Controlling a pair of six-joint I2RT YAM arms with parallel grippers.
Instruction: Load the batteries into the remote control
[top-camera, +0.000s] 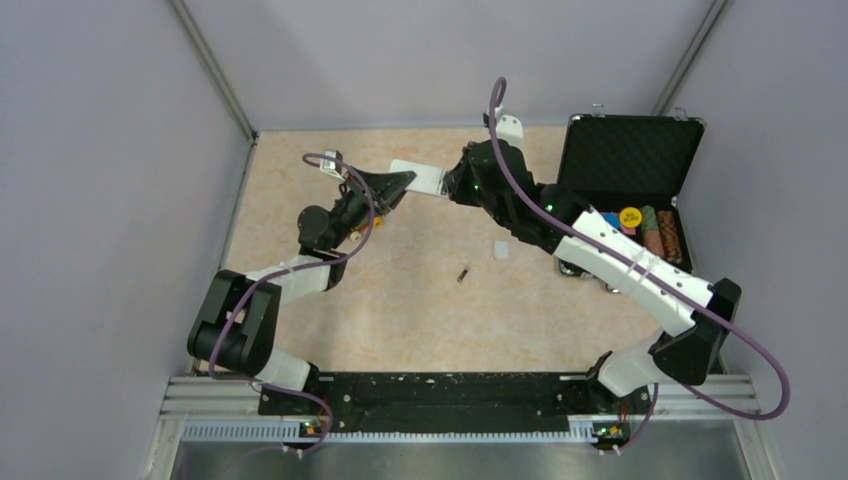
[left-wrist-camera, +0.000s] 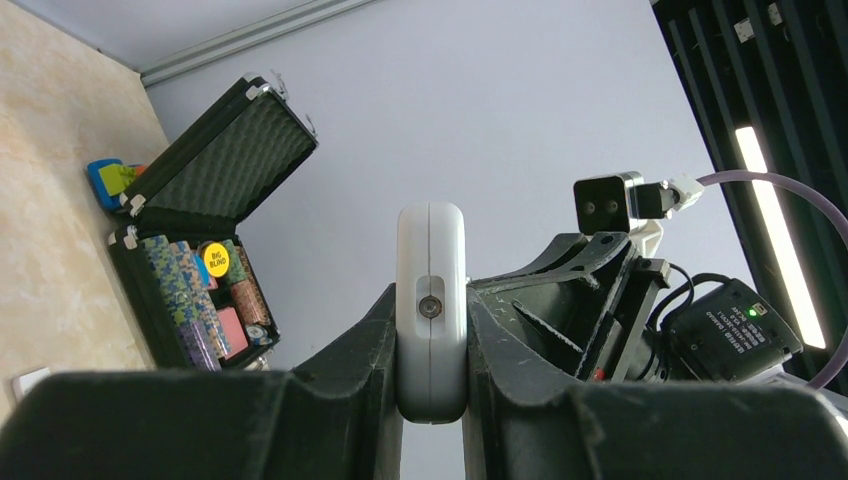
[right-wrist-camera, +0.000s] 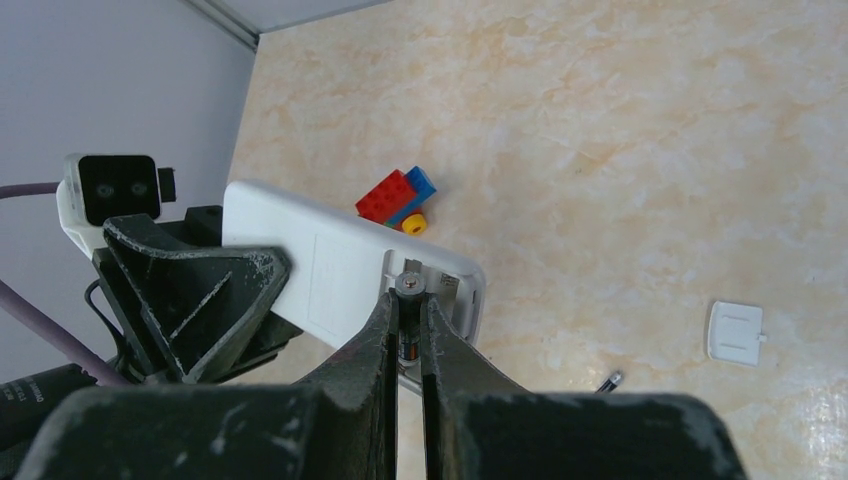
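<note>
Right gripper (right-wrist-camera: 408, 312) is clamped on one battery (right-wrist-camera: 408, 286), whose long axis runs across the fingers with one end facing the wrist camera. The battery sits at the open battery bay at the near end of the remote control (right-wrist-camera: 330, 270), straight ahead of the fingertips. I cannot tell whether it touches the bay's contacts. Left gripper (left-wrist-camera: 431, 300) is closed on the remote's flat faces and holds it off the table, battery bay side up, with its long axis pointing toward the right arm. The second battery (top-camera: 463, 274) lies loose on the table (top-camera: 400, 310), nearer the right arm (battery cover (right-wrist-camera: 735, 333) just beside it). Judgement: the next move depends on tilting the battery into line with the bay.
</note>
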